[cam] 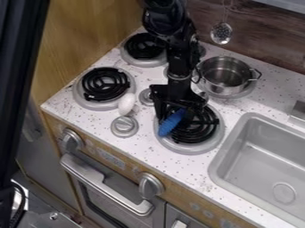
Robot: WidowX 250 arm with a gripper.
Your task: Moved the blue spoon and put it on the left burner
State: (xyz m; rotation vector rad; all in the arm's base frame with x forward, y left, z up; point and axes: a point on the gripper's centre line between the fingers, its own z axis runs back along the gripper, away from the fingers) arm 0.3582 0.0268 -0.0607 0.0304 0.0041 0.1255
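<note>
Over the front right burner [209, 138], the black gripper [174, 115] hangs down from the top of the view. Right under it, the blue spoon [170, 124] lies at a slant across the left part of that burner's black coil; its blue end points down and left. The gripper covers the spoon's upper end, and whether it holds the spoon cannot be made out. The left burner [105, 83] is at the front left of the stove top, with its black coil bare.
A white egg-shaped object [127, 104] lies beside the left burner's lower right edge. Near it are round silver knobs [124, 126]. A metal pot [225, 74] stands on the back right burner, behind and right of the gripper. The sink [262, 164] is at the right.
</note>
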